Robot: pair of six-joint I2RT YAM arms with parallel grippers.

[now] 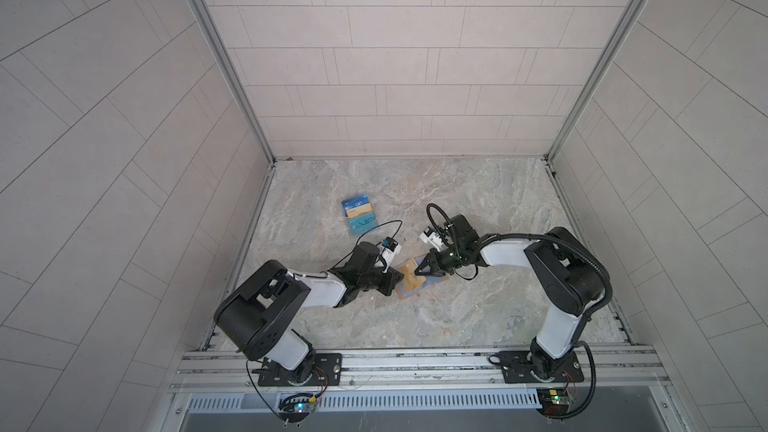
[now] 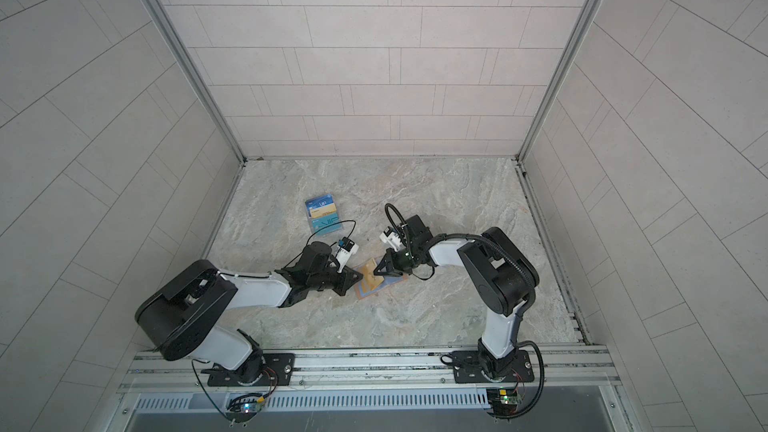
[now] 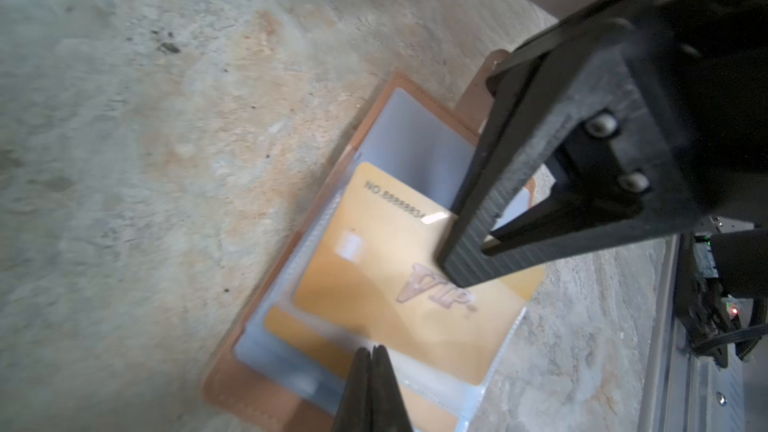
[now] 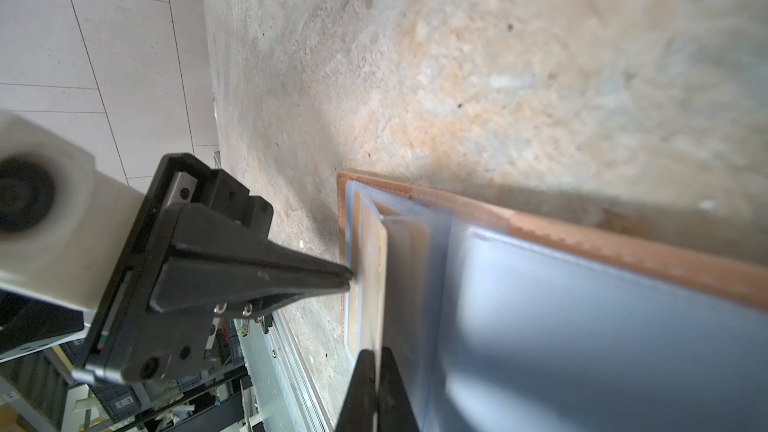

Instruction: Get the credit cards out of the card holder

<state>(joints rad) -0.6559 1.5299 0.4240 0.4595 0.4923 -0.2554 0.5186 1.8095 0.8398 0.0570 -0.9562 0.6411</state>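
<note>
**Gold card gripped by right claw; card holder steadied by left claw.**

The card holder (image 3: 232, 384) lies open on the bench (image 1: 457, 201), directly beneath both claws. The right claw (image 3: 457, 276) is fully closed and appears to pinch the gold card (image 3: 374, 276) by one edge, with most of the card projecting ahead of its tips. The left claw (image 3: 370, 367) is also closed, with its tip against the edge of the plastic sleeves (image 3: 415, 130). Whether it pinches a sleeve cannot be told. A second gold card (image 3: 299, 330) sits inside a sleeve just ahead of the left claw. Handling, as judged: the card is light, stiff and slick, so grip an exposed short edge and pull in line with the sleeve. The sleeves are limp and the holder may drag along, so hold the holder down.
</note>
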